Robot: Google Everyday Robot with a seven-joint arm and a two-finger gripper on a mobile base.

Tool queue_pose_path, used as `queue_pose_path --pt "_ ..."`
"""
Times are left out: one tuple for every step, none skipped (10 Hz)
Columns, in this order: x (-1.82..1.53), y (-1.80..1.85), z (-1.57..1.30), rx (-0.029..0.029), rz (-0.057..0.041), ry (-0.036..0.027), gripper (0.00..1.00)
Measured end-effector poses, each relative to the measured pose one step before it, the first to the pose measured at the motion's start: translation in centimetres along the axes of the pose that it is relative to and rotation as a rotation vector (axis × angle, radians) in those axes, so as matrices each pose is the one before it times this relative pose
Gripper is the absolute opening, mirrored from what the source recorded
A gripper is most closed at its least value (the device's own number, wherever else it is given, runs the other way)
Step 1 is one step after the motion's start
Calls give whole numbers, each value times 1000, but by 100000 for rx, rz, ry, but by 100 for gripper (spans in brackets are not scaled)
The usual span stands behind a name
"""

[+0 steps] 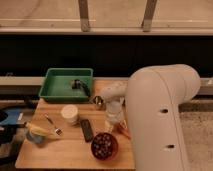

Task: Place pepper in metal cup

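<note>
Gripper: the robot's pale gripper [114, 119] sits low over the right part of the wooden table [55, 155]. It hangs from the bulky white arm [160, 115] that fills the right side of the view.
Grip: cannot tell whether it is spread, closed or clamped on anything, because its end blends into the arm's own body.
Pepper: the slim orange pepper [123, 131] lies on the table at the gripper's lower right, partly covered by it.
Pepper's axis: the long axis runs on a diagonal, upper left by the gripper down to lower right toward the table's right edge. Cannot tell which end is the tapered tip.
Metal cup: the small shiny steel cup [97, 101] stands upright just off the near right corner of the green plastic tray [52, 85]. It is up and left of the pepper and apart from it.
Neighbours: a short white cup [70, 114] stands left of the gripper. A black rectangular bar [87, 130] lies in front of it, and a red bowl with dark contents [104, 145] sits at the near edge.
</note>
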Motion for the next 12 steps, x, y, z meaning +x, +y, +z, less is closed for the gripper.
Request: queue_pose_path --pt "-117 85 64 367 86 327 61" --pt "-21 -255 -124 85 10 -435 38" --pt "-55 -114 -187 447 -221 -187 28" --pt "0 -27 -229 -41 137 53 16" --pt "-53 166 -169 -329 -129 -82 6" --pt "-99 170 -127 -37 -222 -121 1" --pt "28 61 5 76 -112 268 0" --pt "77 -70 24 121 149 76 0" --pt "158 -572 -102 646 1786 -1330 0" --pt "412 -1122 -482 201 2363 -2684 0" --pt "89 -672 -774 -125 1383 -2877 0" --pt "-48 -313 -834 -6 830 -2381 0"
